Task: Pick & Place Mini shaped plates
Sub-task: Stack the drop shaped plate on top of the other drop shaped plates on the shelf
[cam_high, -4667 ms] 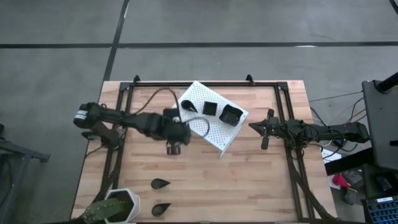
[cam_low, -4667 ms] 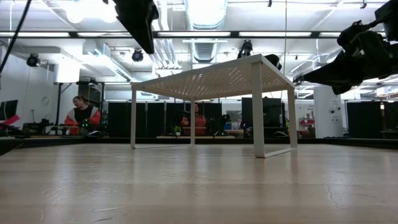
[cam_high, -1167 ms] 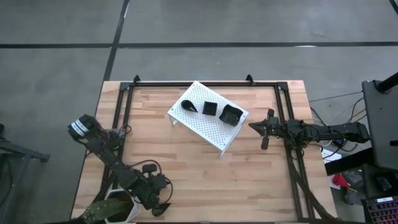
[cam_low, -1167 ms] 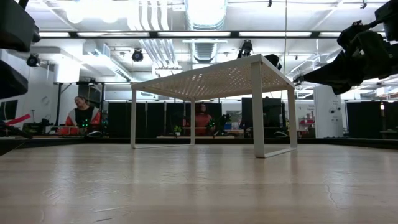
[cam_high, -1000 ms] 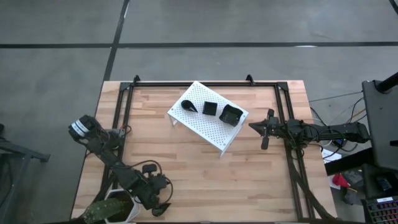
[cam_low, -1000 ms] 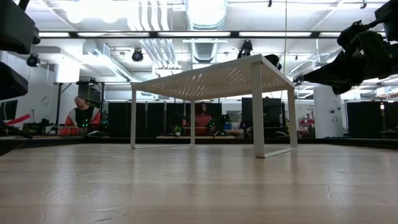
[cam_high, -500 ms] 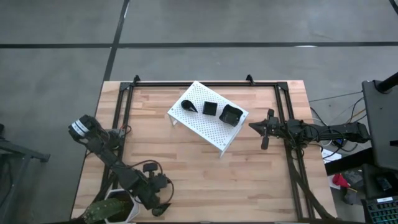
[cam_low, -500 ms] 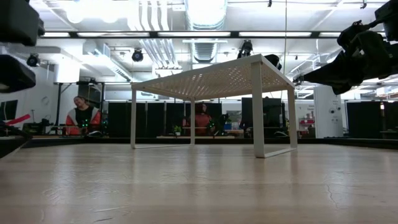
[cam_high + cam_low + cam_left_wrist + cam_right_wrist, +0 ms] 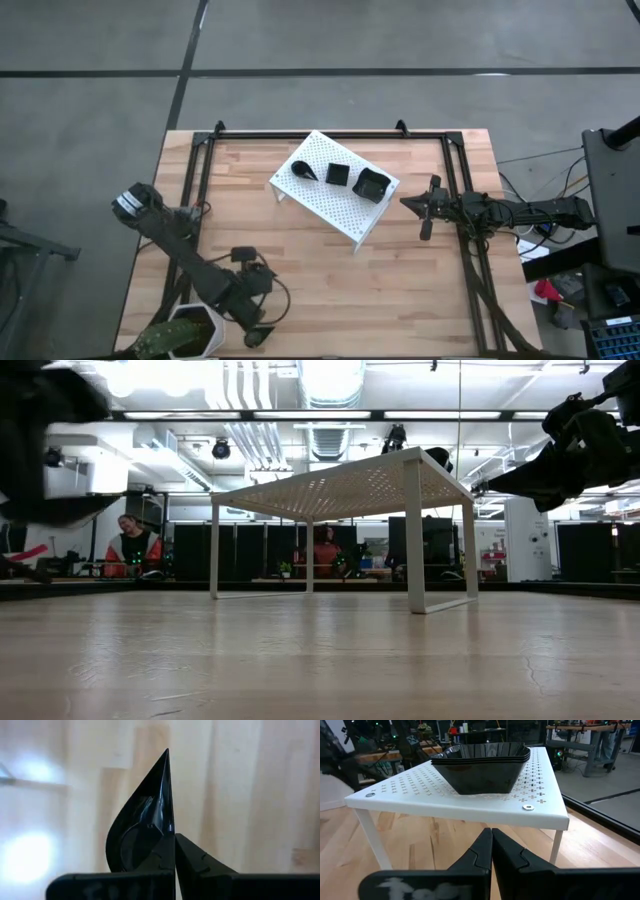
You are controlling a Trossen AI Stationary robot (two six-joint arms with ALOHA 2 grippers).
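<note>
Lifting slightly since half a second ago, the left gripper (image 9: 252,308) now sits a little farther from the tabletop's near edge, with one teardrop plate (image 9: 142,827) pinched between its fingers (image 9: 197,860). In the left wrist view that glossy black plate is held roughly flat, its sharp tip pointing away from the wrist, and the jaws are clamped on its rounded end, which they partly cover. From above, the arm's wrist hides the held plate completely.

Just beside the gripper, right at the near edge of the tabletop, a second teardrop plate (image 9: 256,338) lies flat. Next to it, at the near left corner, the white hexagonal pot (image 9: 198,322) is cut off by the frame.

On the white perforated rack (image 9: 345,212), toward the far edge of the tabletop, three dishes rest in a row: a leaf-shaped plate (image 9: 302,170), a small square plate (image 9: 338,174) and a stack of wavy-rimmed square plates (image 9: 371,184). How many plates are in that stack is hard to count.

Near the right edge, the right gripper (image 9: 424,215) hangs off the rack's corner, jaws pressed together and holding nothing.
</note>
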